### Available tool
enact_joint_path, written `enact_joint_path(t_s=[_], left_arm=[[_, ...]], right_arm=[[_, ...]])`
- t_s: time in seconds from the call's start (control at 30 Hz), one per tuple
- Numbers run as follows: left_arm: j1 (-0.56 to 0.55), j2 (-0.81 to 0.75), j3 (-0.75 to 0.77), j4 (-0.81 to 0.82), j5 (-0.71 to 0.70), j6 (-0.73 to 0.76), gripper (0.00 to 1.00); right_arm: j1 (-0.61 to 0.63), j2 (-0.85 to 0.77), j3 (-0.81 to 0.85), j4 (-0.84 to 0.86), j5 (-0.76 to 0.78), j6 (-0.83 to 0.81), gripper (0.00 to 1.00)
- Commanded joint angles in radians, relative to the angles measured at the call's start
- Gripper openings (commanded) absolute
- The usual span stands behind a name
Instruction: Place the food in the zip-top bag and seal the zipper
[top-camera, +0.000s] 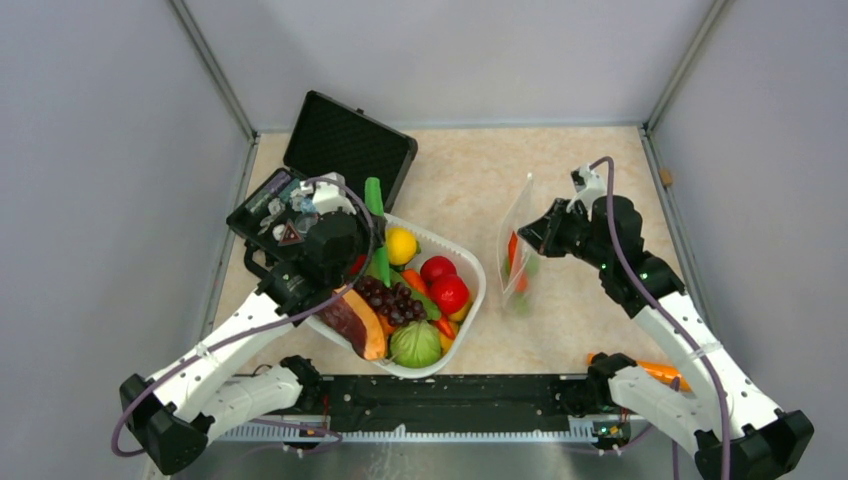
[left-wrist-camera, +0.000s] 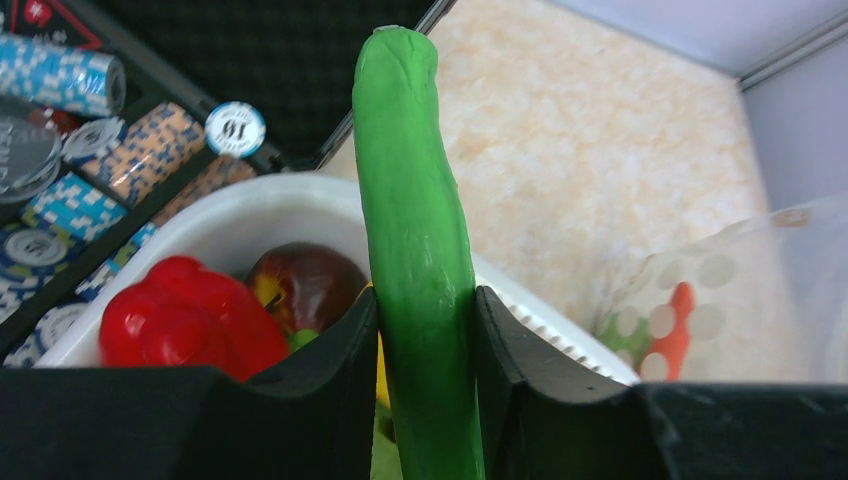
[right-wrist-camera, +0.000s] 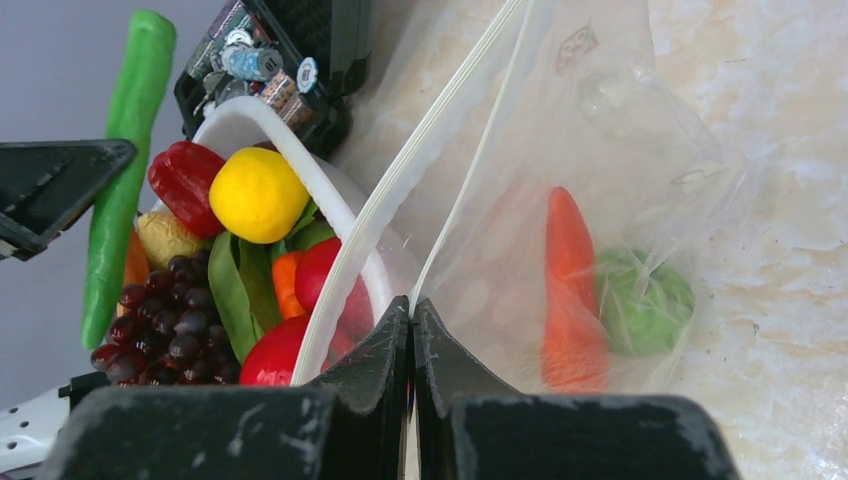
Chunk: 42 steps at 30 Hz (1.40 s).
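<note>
Left wrist view is showing the long green pod (left-wrist-camera: 415, 250) sitting squarely between the fingers (left-wrist-camera: 330, 380) of the left gripper (left-wrist-camera: 425, 325). Both black pads are pressing against its sides, so the gripper is clamping the pod about midway along its length. The pod's long axis is running crosswise to the jaws, and its rounded tip is pointing past the rim of the white basket (left-wrist-camera: 290, 195) toward the black case (left-wrist-camera: 300, 60) with its poker chips (left-wrist-camera: 150, 150). Its lower end is running out of view between the fingers.

From above, the pod (top-camera: 375, 212) is standing over the far left edge of the basket (top-camera: 470, 300), its length running toward the back wall, with the left gripper (top-camera: 362, 250) holding it from the left side. A yellow lemon (top-camera: 401, 245), two red tomatoes (top-camera: 443, 280) and a grape bunch (top-camera: 395, 298) are lying in the basket beside it.

To the right, well apart from the pod, the zip-top bag (top-camera: 518, 250) is standing on the table (top-camera: 600, 170). The right gripper (right-wrist-camera: 412, 310) is pinching one side of the bag's mouth, jaws fully together on the thin plastic beside the zipper (right-wrist-camera: 440, 130), which is gaping open. An orange carrot-shaped piece (right-wrist-camera: 570, 290) and a small green piece (right-wrist-camera: 645, 300) are lying inside the bag (right-wrist-camera: 620, 150), touching each other.
</note>
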Motion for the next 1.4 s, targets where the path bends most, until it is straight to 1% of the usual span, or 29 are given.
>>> enact_joint_path(t_s=[0.0,0.07,0.13,0.17,0.23,0.3,0.37,0.47,0.53,0.6,0.67,0.7,0.83,0.93,1.03,1.13,1.27,1.37], left_arm=[[0.006,-0.032,-0.004,0.175,0.036,0.05,0.2],[0.006,-0.04,-0.009,0.214,0.066,0.048,0.2],[0.006,-0.053,-0.033,0.304,0.151,0.087,0.19],[0.006,-0.061,-0.043,0.365,0.221,0.107,0.19],[0.006,-0.061,-0.054,0.471,0.375,0.142,0.14],[0.005,-0.044,-0.034,0.523,0.556,0.162,0.15],[0.004,-0.012,0.002,0.531,0.734,0.163,0.15],[-0.004,0.053,0.061,0.51,0.937,0.164,0.14],[-0.019,0.101,0.098,0.468,1.029,0.169,0.15],[-0.042,0.154,0.15,0.381,1.074,0.188,0.15],[-0.077,0.209,0.215,0.262,1.09,0.229,0.14],[-0.096,0.234,0.242,0.213,1.077,0.245,0.14],[-0.15,0.304,0.324,0.091,0.925,0.254,0.12],[-0.168,0.341,0.37,0.036,0.836,0.244,0.11],[-0.169,0.381,0.414,-0.006,0.787,0.214,0.1],[-0.171,0.403,0.438,-0.033,0.72,0.185,0.09],[-0.173,0.445,0.495,-0.101,0.679,0.184,0.1],[-0.182,0.491,0.56,-0.155,0.661,0.191,0.11]], right_arm=[[-0.001,-0.008,0.002,0.051,-0.014,0.01,0.0],[0.0,-0.007,0.002,0.049,-0.011,0.009,0.0],[0.0,-0.008,0.001,0.048,-0.011,0.01,0.0],[0.0,-0.008,0.001,0.05,-0.011,0.012,0.0],[-0.001,-0.008,-0.002,0.054,-0.014,0.016,0.0],[0.001,-0.007,-0.004,0.058,-0.015,0.018,0.0],[0.0,-0.008,-0.005,0.061,-0.015,0.021,0.0],[-0.001,-0.009,-0.007,0.064,-0.014,0.028,0.0],[0.0,-0.012,-0.009,0.066,-0.014,0.032,0.0],[-0.001,-0.016,-0.012,0.076,-0.016,0.038,0.0],[0.0,-0.019,-0.018,0.086,-0.02,0.04,0.0],[0.0,-0.02,-0.018,0.086,-0.019,0.042,0.0],[0.002,-0.02,-0.013,0.078,-0.015,0.042,0.0],[0.004,-0.02,-0.002,0.053,-0.001,0.033,0.0],[0.015,-0.026,0.007,0.038,0.038,0.021,0.0],[0.024,-0.033,0.008,0.038,0.044,0.014,0.0],[0.048,-0.034,0.02,0.034,0.051,0.001,0.0],[0.085,-0.027,0.036,0.02,0.092,-0.008,0.0]])
